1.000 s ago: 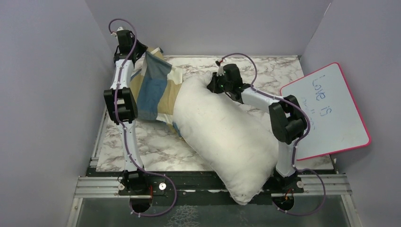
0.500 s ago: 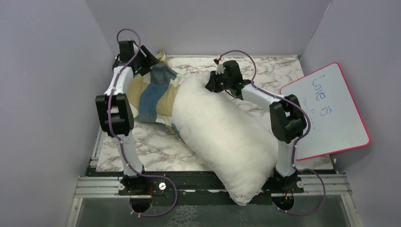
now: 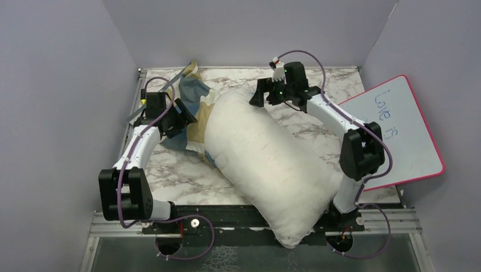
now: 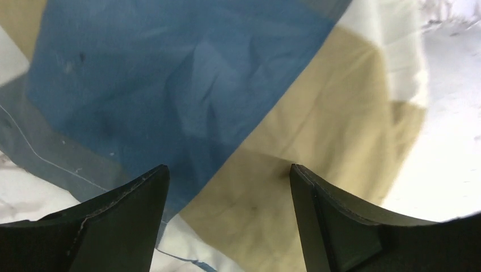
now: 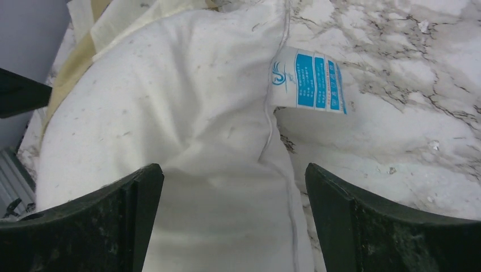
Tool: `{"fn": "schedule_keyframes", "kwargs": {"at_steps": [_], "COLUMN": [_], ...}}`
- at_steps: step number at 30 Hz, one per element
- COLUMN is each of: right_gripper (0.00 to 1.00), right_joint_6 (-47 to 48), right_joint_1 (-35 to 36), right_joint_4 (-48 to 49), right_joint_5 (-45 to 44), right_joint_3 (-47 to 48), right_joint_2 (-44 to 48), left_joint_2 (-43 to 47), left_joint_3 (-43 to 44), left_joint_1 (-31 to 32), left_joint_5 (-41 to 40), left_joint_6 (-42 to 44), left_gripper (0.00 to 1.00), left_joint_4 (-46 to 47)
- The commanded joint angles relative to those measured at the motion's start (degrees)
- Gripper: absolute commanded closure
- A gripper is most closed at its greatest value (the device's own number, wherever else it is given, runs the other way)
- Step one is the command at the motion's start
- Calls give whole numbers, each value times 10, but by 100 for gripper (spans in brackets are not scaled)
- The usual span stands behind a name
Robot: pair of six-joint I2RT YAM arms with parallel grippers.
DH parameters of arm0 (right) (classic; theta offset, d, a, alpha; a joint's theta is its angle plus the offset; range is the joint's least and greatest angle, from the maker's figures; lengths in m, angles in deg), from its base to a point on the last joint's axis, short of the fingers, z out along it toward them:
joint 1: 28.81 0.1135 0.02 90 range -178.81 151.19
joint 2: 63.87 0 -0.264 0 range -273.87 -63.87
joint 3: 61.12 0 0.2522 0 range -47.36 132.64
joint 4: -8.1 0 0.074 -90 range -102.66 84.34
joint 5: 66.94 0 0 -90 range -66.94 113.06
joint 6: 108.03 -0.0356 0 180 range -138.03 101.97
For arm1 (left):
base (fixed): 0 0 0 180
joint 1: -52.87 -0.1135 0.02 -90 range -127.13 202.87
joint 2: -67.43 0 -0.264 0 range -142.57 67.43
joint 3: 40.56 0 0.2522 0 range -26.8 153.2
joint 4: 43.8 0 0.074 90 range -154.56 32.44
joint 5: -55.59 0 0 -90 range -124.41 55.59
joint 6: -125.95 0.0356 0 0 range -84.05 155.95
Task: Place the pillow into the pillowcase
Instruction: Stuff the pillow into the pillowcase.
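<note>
"Left gripper (image 4: 228, 167) first. What is it doing?"

"Its jaws stand apart with nothing pinched between them. It hangs over the thin fabric pillowcase in blue, tan and cream blocks (image 3: 195, 97), which lies crumpled toward the far left corner of the marbled worktop (image 3: 187, 177)."

"And the right gripper (image 5: 233, 166)?"

"It is spread wide too and holds nothing. It sits above the far end of the large, plump, off-white speckled pillow (image 3: 266, 164), just beside the white care label printed in blue (image 5: 309, 79)."

"How does the pillow lie?"

"Its long axis runs on a diagonal from the far middle of the worktop down to the near right, where the end hangs over the near edge. The far end touches the pillowcase, and the case's edge seems to be tucked under it."

"So which way does the pillow go?"

"From the pillow's far end the case lies to the left — the left arm is nearer the case and the right arm nearer the pillow. I'd judge the pillow has to travel end-first along its own axis, leftward. I cannot tell where the case's mouth is, so none of the pillow looks to be inside yet."
</note>
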Motion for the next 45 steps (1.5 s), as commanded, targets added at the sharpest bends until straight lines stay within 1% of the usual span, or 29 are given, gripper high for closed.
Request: {"fn": "schedule_keyframes", "kwargs": {"at_steps": [1,3,4,6,8,9,12,14,16,19,21,23,25,28,30,33,35,38,41,43,45], "right_gripper": [0,1,1,4,7,9,15,19,22,22,23,23,24,22,17,8,4,2,1,0,0], "right_joint_6": [-5,-3,-4,-2,-1,-4,-33,-72,-127,-238,-312,-343,-333,-291,-239,-159,-132,-104,-92,-89,-88], "right_joint_1": [-27,-28,-29,-29,-29,-29,-28,-24,-7,33,71,108,133,140,140,135,126,106,74,36,-5], "right_joint_4": [-58,-66,-65,-68,-71,-69,-32,8,59,162,234,262,247,215,169,100,69,44,41,49,69], "right_joint_5": [57,63,71,88,96,97,139,166,166,132,85,48,15,-24,-65,-110,-134,-139,-139,-112,-81], "right_joint_3": [-22,-62,-84,-126,-166,-183,-227,-244,-257,-284,-316,-326,-318,-311,-301,-288,-283,-274,-270,-265,-256], "right_joint_2": [65,90,103,126,142,151,169,176,188,205,215,212,205,208,222,252,275,307,320,316,301], "left_joint_2": [15,11,7,-11,-59,-88,-187,-252,-310,-385,-423,-443,-436,-380,-342,-287,-250,-202,-158,-138,-123], "left_joint_3": [-67,-95,-109,-132,-121,-98,-1,76,162,307,395,465,492,453,434,425,423,427,420,412,394], "left_joint_1": [11,16,33,45,59,68,83,90,93,96,96,94,92,92,92,96,109,137,161,188,221], "left_joint_5": [15,18,22,42,47,43,62,81,103,131,137,133,112,54,18,-29,-78,-151,-193,-217,-222], "left_joint_6": [-38,-62,-75,-105,-117,-112,-98,-98,-99,-90,-70,-34,5,60,85,111,118,122,104,99,90], "left_gripper": [21,25,29,37,41,42,43,46,48,49,50,48,44,34,30,26,24,18,17,17,17], "left_joint_4": [51,100,132,213,272,282,286,293,294,261,202,123,52,-9,-40,-84,-107,-129,-135,-134,-134]}}
